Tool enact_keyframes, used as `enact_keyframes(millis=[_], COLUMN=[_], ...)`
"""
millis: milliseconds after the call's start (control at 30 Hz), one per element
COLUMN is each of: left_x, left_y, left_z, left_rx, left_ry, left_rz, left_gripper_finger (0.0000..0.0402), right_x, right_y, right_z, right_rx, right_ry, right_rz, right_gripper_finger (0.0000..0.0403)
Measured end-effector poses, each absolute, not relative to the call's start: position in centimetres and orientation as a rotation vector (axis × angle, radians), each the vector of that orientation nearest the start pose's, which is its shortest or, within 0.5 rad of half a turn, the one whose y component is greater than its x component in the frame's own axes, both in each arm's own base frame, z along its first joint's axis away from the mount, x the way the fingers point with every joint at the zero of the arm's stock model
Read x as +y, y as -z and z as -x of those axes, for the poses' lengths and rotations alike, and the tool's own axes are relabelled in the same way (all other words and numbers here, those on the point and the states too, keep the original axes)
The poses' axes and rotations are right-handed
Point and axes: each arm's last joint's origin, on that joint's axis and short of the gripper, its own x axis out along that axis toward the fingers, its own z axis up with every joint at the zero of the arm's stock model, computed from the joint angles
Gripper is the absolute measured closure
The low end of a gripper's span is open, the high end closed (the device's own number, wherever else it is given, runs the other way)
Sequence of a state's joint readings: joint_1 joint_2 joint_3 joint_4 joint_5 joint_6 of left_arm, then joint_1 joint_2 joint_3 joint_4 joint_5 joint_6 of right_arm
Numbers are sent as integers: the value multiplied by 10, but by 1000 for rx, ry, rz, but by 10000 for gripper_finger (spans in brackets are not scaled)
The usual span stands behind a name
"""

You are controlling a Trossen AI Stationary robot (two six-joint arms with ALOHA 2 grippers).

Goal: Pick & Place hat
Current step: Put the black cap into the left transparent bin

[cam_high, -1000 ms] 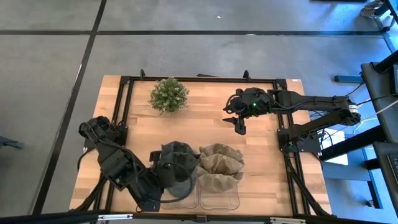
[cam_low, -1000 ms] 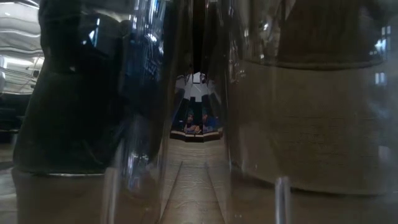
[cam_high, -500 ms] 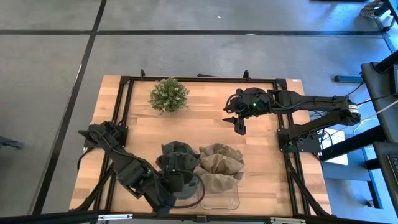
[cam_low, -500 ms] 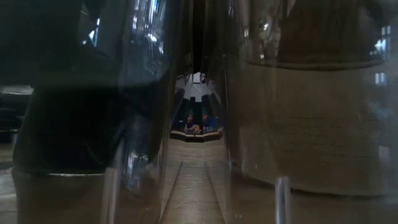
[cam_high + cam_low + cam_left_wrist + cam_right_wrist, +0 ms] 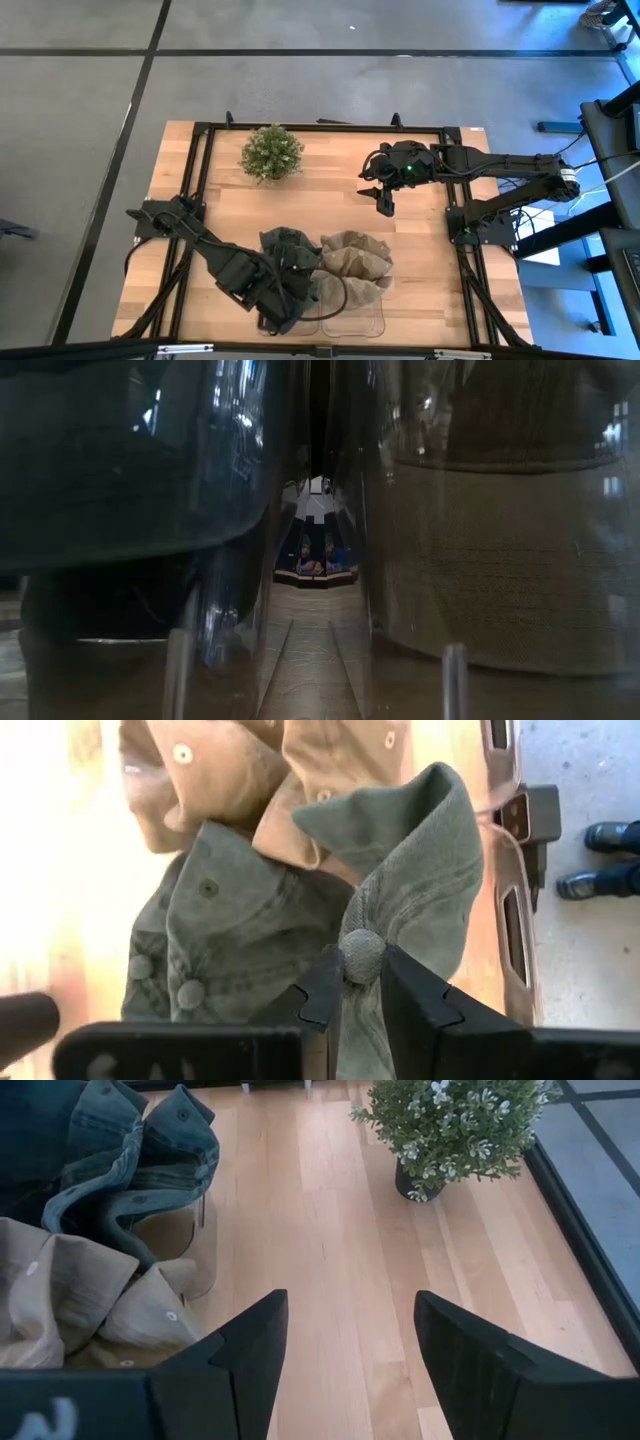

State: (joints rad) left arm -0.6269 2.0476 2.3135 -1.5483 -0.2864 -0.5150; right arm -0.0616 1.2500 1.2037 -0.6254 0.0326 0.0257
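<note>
The wooden table (image 5: 300,215) fills the middle of the high view, framed by a black metal rail. The left arm reaches in from about 9 o'clock and bends down toward 6 o'clock, over the near edge. The right arm comes in from 3 o'clock and stops over the table's upper right part, well apart from everything else.

At 6 o'clock two clear bins (image 5: 355,318) stand side by side. Grey-green hats are piled at the left bin, and tan hats (image 5: 355,262) fill the right one, the two heaps touching. In the low view the bins' clear walls block nearly all of the picture.

A small potted plant (image 5: 271,153) stands at 11 o'clock, alone.

The left gripper (image 5: 362,982) is at a grey-green hat (image 5: 400,880), its fingers (image 5: 322,988) narrow and pinching the round top button (image 5: 362,955) of the crown. The right gripper (image 5: 384,200) hangs above bare wood, its fingers (image 5: 470,1350) half open and holding nothing.
</note>
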Motion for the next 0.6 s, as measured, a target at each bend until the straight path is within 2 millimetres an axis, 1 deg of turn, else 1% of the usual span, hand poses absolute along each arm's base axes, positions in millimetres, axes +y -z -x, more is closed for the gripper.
enact_keyframes(millis=[167,300,433,600], left_x=[-220,-223,-227,-229], left_y=[-368,-363,-356,-355], left_z=[-326,-328,-330,-325], left_rx=[1156,1162,1174,1198], left_ry=[-8,-21,-26,-30], left_rz=[-105,-119,-132,-169], left_gripper_finger=[336,325,323,325], right_x=[-17,-17,-17,-17], right_y=[-342,-342,-342,-342], right_z=[-259,-259,-259,-259], right_rx=[671,671,671,671], right_ry=[99,92,90,90], right_rz=[-35,-37,-37,-37], right_gripper_finger=[184,184,184,184])
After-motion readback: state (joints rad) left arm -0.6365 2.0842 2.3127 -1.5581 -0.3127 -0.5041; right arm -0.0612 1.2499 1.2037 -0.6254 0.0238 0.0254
